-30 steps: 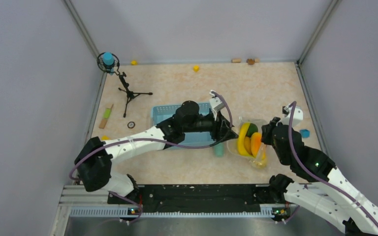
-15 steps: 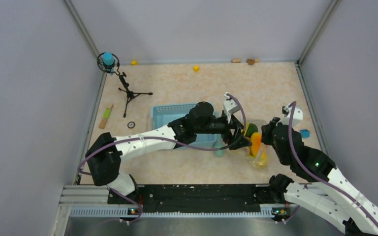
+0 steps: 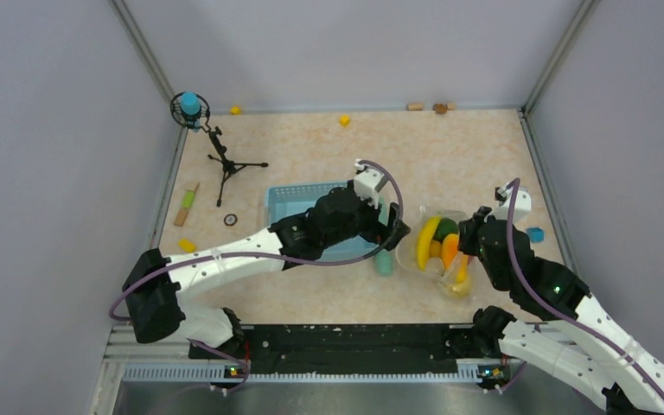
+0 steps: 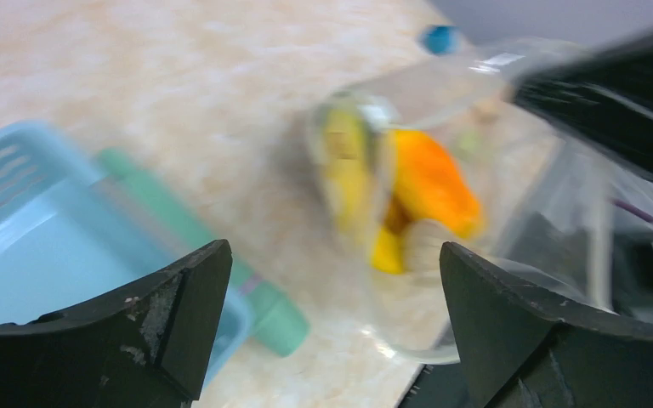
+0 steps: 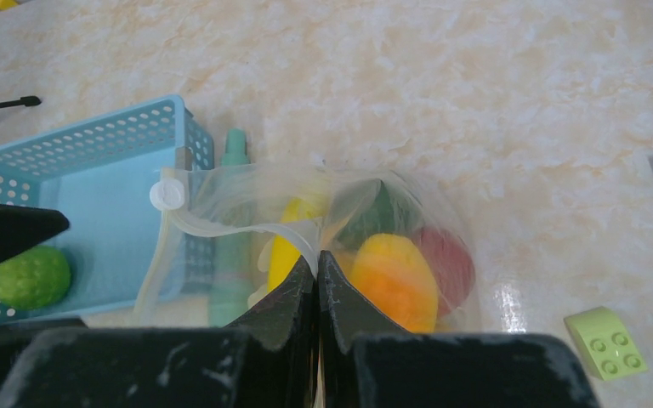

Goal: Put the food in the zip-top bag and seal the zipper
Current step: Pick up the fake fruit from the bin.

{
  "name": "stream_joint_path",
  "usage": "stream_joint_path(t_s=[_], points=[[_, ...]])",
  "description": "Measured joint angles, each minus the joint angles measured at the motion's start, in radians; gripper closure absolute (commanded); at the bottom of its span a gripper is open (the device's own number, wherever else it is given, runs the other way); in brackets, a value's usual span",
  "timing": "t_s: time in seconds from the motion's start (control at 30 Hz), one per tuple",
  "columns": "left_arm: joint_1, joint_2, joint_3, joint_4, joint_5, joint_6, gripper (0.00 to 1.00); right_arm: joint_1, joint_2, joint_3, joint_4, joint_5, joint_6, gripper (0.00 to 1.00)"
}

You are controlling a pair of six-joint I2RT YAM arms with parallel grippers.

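Fingers on the left [image 3: 396, 233] stand apart; centre them over the green fruit [image 5: 30, 276] in the basket [image 5: 93, 140]. Right fingers [image 5: 316, 289] clamp the bag [image 5: 247, 191] rim.

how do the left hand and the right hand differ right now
The left hand is wide open; the right hand is shut. The left hand holds nothing, while the right hand pinches the rim of the zip-top bag that holds the food. Both are black and close to the bag.
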Motion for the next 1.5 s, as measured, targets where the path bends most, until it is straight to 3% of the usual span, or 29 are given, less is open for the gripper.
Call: stream_joint_path(t_s=[0.2,0.37,0.53,0.77,1.5], points=[[0.007,-0.089,-0.038,-0.298,-0.500,-0.174,0.03,0.000,-0.003,0.000,0.000,-0.003,0.000,0.99],[0.072,-0.097,-0.063,-0.531,-0.697,-0.337,0.03,0.000,-0.005,0.000,0.000,-0.004,0.000,0.99],[0.193,-0.100,-0.122,-0.635,-0.724,-0.430,0.03,0.000,-0.006,0.000,0.000,-0.005,0.000,0.99],[0.257,-0.121,-0.156,-0.672,-0.739,-0.467,0.03,0.000,-0.006,0.000,0.000,-0.008,0.000,0.99],[0.273,0.034,-0.186,-0.703,-0.689,-0.555,0.07,0.000,-0.007,0.000,0.000,-0.003,0.000,0.99]])
